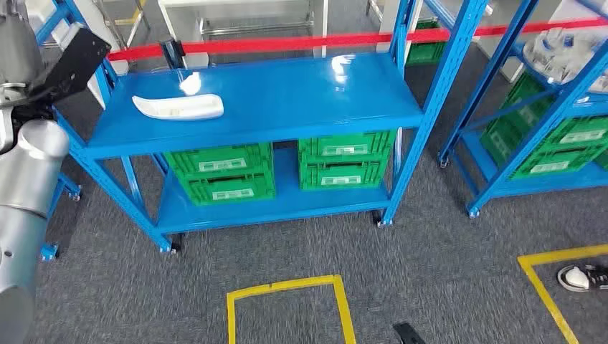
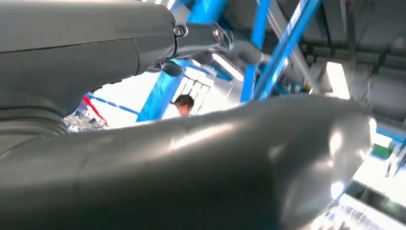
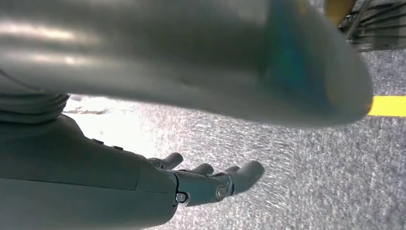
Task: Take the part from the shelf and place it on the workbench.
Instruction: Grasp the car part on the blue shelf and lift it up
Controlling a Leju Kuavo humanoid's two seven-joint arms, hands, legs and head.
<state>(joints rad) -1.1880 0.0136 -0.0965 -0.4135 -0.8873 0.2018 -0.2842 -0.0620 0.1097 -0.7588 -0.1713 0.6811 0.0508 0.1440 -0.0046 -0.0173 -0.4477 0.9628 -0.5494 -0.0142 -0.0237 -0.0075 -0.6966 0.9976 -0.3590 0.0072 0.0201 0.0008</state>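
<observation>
The part (image 1: 178, 107) is a long, shallow white piece with curved edges and a smooth, slightly glossy face; it lies flat on the left half of the top board of the blue shelf (image 1: 287, 100). That shelf is painted metal, glossy enough to throw back the ceiling lights, with slanted blue posts. On its lower board sit green crates (image 1: 279, 170) of ribbed plastic, stacked in two piles side by side, each with a pale label. A red bar (image 1: 287, 43) runs behind the shelf, and a second blue rack (image 1: 534, 136) with more green crates stands to the right. The floor is grey carpet (image 1: 430, 272) marked with yellow tape (image 1: 287, 287); a person's shoe (image 1: 582, 276) rests near the right edge.

The left arm (image 1: 25, 201), silver and rounded, rises along the left edge, well apart from the part. The left hand (image 2: 201, 40) has its fingers spread and holds nothing. The right hand (image 3: 206, 179) hangs over the carpet, fingers loosely extended and apart, holding nothing
</observation>
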